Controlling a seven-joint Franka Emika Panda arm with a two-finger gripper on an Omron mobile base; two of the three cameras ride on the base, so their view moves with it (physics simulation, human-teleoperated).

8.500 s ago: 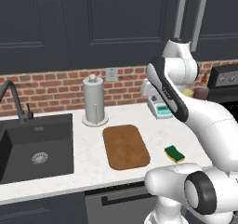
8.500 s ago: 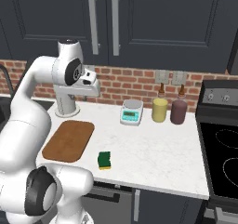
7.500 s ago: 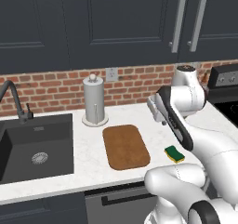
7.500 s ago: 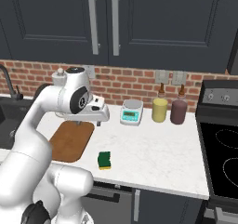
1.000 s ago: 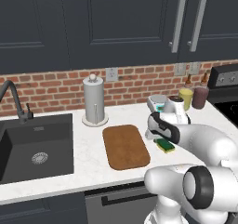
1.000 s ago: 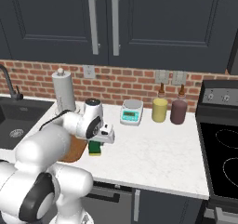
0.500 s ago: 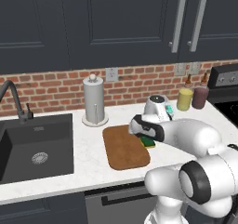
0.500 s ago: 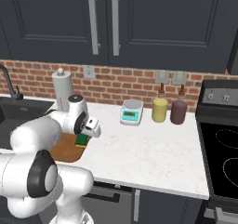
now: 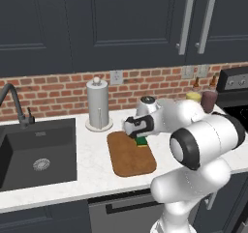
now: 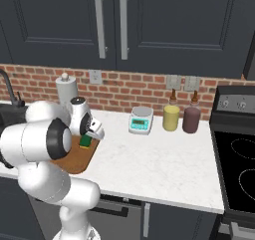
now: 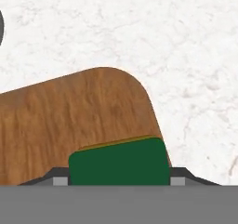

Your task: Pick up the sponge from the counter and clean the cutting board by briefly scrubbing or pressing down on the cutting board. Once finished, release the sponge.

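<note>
Green-topped sponge (image 11: 118, 161) gripped in claw (image 9: 140, 139), over cutting board (image 9: 127, 155) corner.

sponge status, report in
Gripper shut on sponge. Sponge over cutting board, near its far right corner. Nothing in the way.

My arm (image 9: 193, 130) is built of fat, rounded, glossy white shells, joined by dark grey bands where one segment meets the next, and one big joint shows a thick black band. My hand (image 9: 138, 126) is mostly white, with black side panels. My fingertips (image 11: 59, 179) are small and dark with pale grey square pads.
</note>
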